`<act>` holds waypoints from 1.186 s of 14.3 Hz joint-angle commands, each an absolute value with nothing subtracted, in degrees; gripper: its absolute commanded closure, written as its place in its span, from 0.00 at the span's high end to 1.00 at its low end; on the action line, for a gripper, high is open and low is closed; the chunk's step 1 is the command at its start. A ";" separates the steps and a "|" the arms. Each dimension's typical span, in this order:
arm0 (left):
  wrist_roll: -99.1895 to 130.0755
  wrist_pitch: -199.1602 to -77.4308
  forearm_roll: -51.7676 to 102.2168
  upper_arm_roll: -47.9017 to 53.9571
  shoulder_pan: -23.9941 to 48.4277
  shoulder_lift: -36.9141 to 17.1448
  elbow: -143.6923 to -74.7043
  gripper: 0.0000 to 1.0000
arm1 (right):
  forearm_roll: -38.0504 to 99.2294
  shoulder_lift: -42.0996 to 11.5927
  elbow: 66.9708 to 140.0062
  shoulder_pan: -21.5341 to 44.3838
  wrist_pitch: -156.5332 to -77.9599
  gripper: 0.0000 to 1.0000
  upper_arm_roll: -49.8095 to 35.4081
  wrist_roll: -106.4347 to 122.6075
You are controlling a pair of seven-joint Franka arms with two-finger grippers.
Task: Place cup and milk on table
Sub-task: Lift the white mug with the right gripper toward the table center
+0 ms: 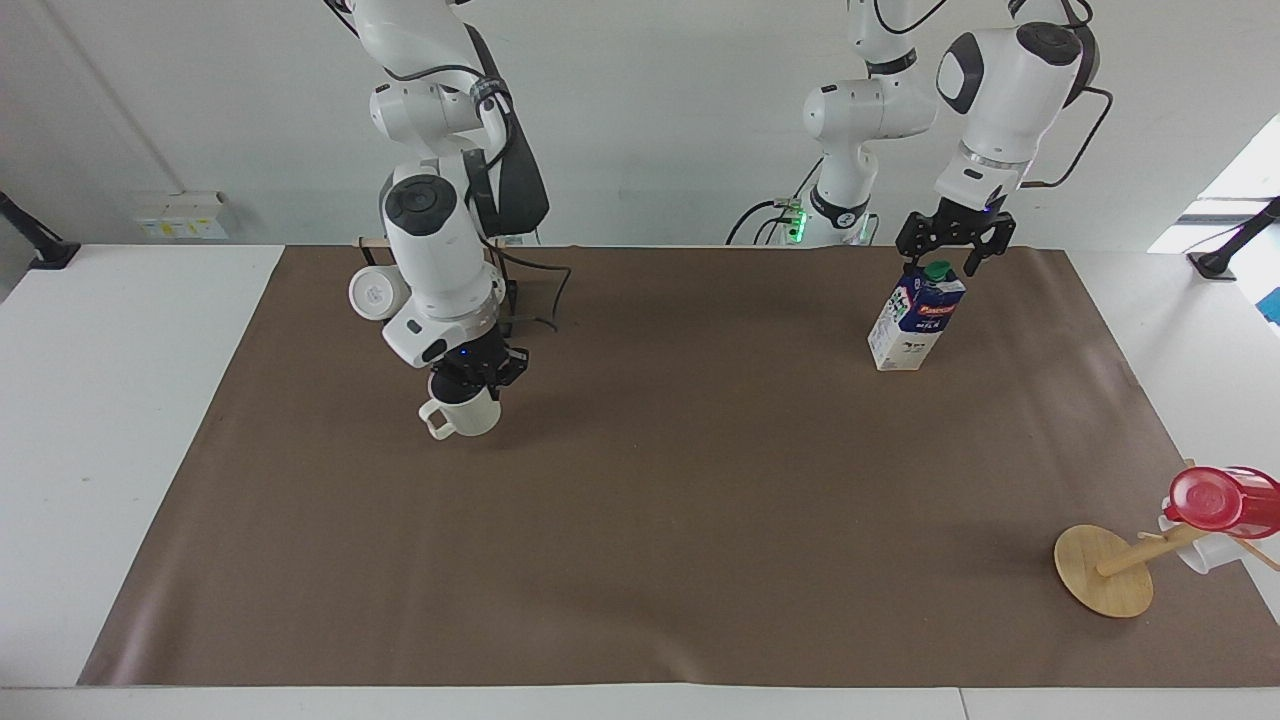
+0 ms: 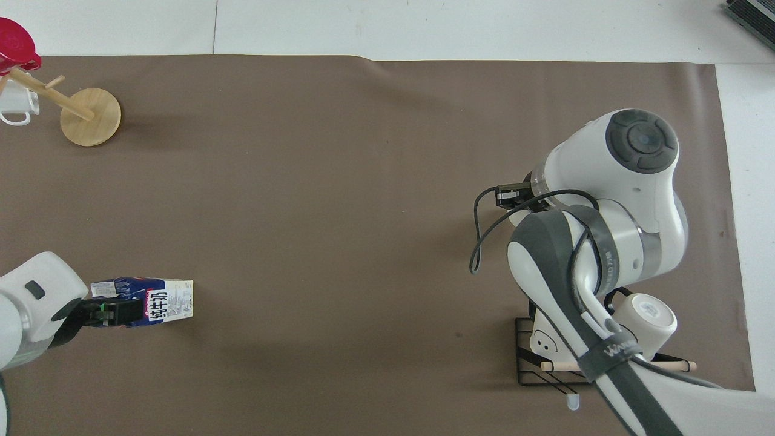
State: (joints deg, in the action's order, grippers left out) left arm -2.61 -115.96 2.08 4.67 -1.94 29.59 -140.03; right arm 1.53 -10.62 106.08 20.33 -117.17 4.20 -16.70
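The cream cup (image 1: 462, 413) hangs upright from my right gripper (image 1: 478, 373), which is shut on its rim, low over the brown sheet of the table (image 1: 700, 500); I cannot tell if it touches. In the overhead view my right arm hides the cup. The milk (image 1: 916, 320) stands upright on the sheet toward the left arm's end. My left gripper (image 1: 942, 250) is open just above its green cap, one finger on each side. The overhead view shows the milk (image 2: 158, 301) with my left gripper (image 2: 100, 310) over its top.
A black wire rack (image 1: 508, 298) with glossy white mugs (image 1: 377, 295) stands near the right arm's base; it also shows in the overhead view (image 2: 533, 369). A wooden mug tree with a round disc (image 1: 1103, 572), a red cup (image 1: 1220, 500) and a white mug (image 1: 1197, 552) stands farthest from the robots.
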 commanded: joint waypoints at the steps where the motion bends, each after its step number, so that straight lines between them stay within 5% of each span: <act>1: -3.69 -117.68 2.90 4.13 -1.14 31.11 -142.21 1.00 | 1.85 -10.72 105.47 23.98 -116.45 0.00 4.39 -22.65; 17: -12.48 -123.75 2.90 4.04 -1.14 30.50 -146.69 1.00 | 1.49 -16.52 103.71 38.32 -122.43 0.00 4.31 -39.73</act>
State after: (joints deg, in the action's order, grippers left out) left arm -11.36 -121.92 2.09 4.64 -1.92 29.52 -144.74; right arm 1.52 -15.79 104.75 38.49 -122.01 4.14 -39.00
